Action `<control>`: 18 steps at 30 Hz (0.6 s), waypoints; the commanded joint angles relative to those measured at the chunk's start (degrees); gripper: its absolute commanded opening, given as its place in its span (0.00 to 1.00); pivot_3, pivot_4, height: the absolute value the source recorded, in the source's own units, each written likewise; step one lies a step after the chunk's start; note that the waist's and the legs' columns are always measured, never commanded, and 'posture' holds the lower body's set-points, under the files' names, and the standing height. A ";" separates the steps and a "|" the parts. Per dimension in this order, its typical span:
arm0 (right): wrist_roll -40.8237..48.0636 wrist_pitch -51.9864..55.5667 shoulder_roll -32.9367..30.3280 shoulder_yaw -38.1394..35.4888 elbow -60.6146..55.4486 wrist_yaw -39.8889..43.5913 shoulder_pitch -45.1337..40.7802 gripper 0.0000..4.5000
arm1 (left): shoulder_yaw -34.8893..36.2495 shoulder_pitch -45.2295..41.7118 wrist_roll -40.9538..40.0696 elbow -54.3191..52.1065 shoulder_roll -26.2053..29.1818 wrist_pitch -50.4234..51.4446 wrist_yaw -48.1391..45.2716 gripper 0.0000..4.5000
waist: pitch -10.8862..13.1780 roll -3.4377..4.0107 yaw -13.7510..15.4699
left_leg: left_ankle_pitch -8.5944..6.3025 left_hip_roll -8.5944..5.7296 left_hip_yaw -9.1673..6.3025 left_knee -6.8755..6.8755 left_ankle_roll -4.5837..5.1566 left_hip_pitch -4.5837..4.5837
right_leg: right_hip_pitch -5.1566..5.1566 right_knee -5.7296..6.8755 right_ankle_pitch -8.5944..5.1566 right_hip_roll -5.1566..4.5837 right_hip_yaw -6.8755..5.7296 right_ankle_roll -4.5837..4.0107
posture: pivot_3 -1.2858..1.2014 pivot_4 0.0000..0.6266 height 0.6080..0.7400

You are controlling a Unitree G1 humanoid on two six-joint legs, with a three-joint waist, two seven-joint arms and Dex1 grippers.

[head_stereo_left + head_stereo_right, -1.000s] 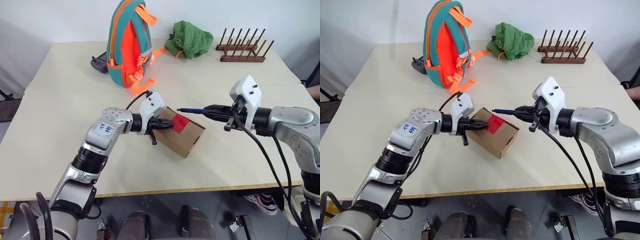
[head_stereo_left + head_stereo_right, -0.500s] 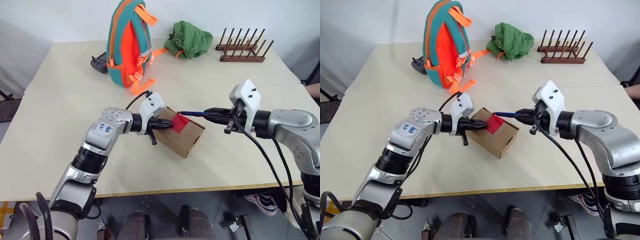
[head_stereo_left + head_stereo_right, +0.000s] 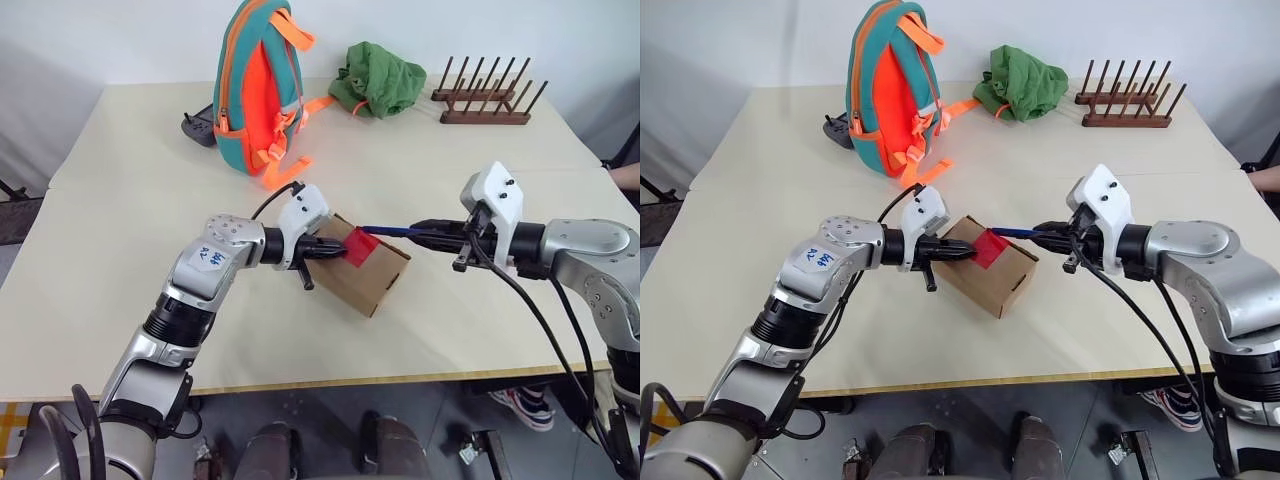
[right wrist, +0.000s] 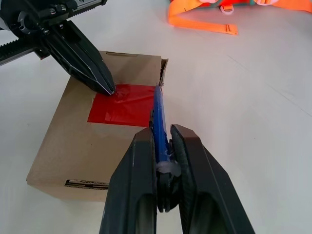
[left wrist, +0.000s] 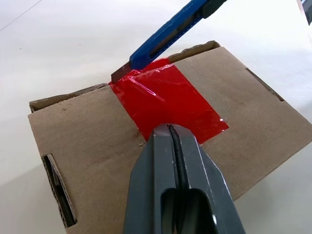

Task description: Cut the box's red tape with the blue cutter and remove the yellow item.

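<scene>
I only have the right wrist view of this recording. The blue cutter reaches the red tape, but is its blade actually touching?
Observer: In the left wrist view the blue cutter has its blade tip at the far edge of the red tape.
Operator: What holds the box?
Observer: The left claw, shut, presses its tip on the tape atop the box.
Operator: Anything behind?
Observer: A backpack stands farther back on the table.

I see a brown box [image 3: 368, 268] with glossy red tape [image 5: 165, 102], my dark-blue cutter [image 4: 159, 117], teal-and-orange backpack [image 3: 258, 85], green cloth [image 3: 378, 80], cream bench [image 3: 120, 200], black-fingered grippers.
</scene>
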 commanded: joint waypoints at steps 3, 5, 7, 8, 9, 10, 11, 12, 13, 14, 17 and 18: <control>0.36 1.11 -2.67 -0.65 -1.36 1.35 0.45 0.04 | 0.01 -0.22 0.47 -0.47 0.03 0.07 0.48 0.01 | 0.00 0.00 0.04 | 0.00 0.00 0.00 0.00 0.00 0.00 | 0.00 0.00 0.00 0.00 0.00 0.00 | 0.52 0.24 1.00; 0.34 1.46 -3.30 -0.62 -1.32 1.42 0.55 0.04 | 0.03 -0.33 0.49 -0.19 0.00 -0.03 0.44 0.01 | 0.00 0.00 0.04 | 0.00 0.00 0.00 0.00 0.00 0.00 | 0.00 0.00 0.00 0.00 0.00 0.00 | 0.52 0.24 1.00; 0.59 1.84 -3.90 -0.91 -1.54 1.51 0.93 0.04 | 0.04 -0.38 0.51 -0.05 -0.02 -0.08 0.45 0.01 | 0.00 0.00 0.06 | 0.00 0.00 0.00 0.00 0.00 0.01 | 0.01 0.00 0.00 0.00 0.00 0.00 | 0.52 0.24 1.00; 0.80 2.14 -4.41 -1.19 -1.90 1.63 1.36 0.04 | 0.06 -0.35 0.50 -0.07 -0.03 -0.08 0.48 0.01 | 0.00 0.00 0.08 | 0.00 0.00 -0.01 0.00 0.00 0.01 | 0.01 0.00 0.00 0.00 0.00 0.00 | 0.52 0.24 1.00; 1.04 2.39 -4.77 -1.49 -2.24 1.70 1.71 0.04 | 0.07 -0.33 0.49 -0.09 -0.04 -0.08 0.50 0.01 | 0.00 0.00 0.09 | 0.00 0.00 -0.01 0.01 0.00 0.01 | 0.02 0.00 0.00 0.00 -0.01 0.00 | 0.52 0.24 1.00; 1.26 2.70 -5.09 -1.74 -2.54 1.71 1.98 0.04 | 0.09 -0.30 0.48 -0.11 -0.06 -0.08 0.52 0.01 | 0.00 0.00 0.06 | 0.00 0.00 -0.02 0.01 0.00 0.00 | 0.03 -0.01 0.00 0.00 0.00 0.00 | 0.52 0.24 1.00; 1.42 2.86 -5.29 -1.89 -2.72 1.70 2.14 0.04 | 0.10 -0.28 0.48 -0.11 -0.07 -0.08 0.53 0.01 | 0.00 0.00 0.05 | 0.00 -0.01 -0.02 0.01 0.00 0.01 | 0.03 -0.01 0.00 0.00 0.00 0.00 | 0.52 0.24 1.00; 1.58 2.97 -5.53 -2.02 -2.90 1.77 2.25 0.04 | 0.09 -0.31 0.51 0.02 -0.10 -0.16 0.53 0.01 | 0.00 0.00 0.05 | 0.00 0.00 -0.01 0.01 0.00 0.02 | 0.03 -0.01 0.00 0.00 0.01 0.00 | 0.52 0.24 1.00; 1.72 3.04 -5.71 -2.09 -3.02 1.80 2.33 0.04 | 0.08 -0.33 0.54 0.12 -0.12 -0.22 0.52 0.01 | 0.00 0.00 0.06 | 0.00 0.00 -0.02 0.01 0.00 0.02 | 0.04 0.00 0.00 0.00 0.00 0.00 | 0.52 0.24 1.00; 1.94 3.31 -6.06 -2.22 -3.26 1.90 2.50 0.04 | 0.09 -0.32 0.54 0.16 -0.14 -0.26 0.53 0.01 | 0.00 0.00 0.06 | 0.00 0.00 -0.03 0.02 0.00 0.02 | 0.04 0.00 0.00 0.00 0.00 0.00 | 0.52 0.24 1.00; 2.39 4.14 -6.94 -2.95 -3.78 2.01 3.07 0.04 | 0.10 -0.25 0.54 0.12 -0.16 -0.28 0.57 0.01 | 0.00 0.00 0.09 | 0.00 0.00 -0.03 0.02 0.00 0.02 | 0.05 -0.02 0.00 0.00 0.00 0.00 | 0.52 0.24 1.00; 2.57 4.48 -7.67 -3.45 -4.00 2.24 3.50 0.04 | 0.16 -0.28 0.52 0.21 -0.17 -0.26 0.59 0.01 | 0.00 0.00 0.11 | 0.00 0.00 -0.03 0.02 0.01 0.01 | 0.05 -0.02 0.00 0.00 0.00 0.00 | 0.52 0.24 1.00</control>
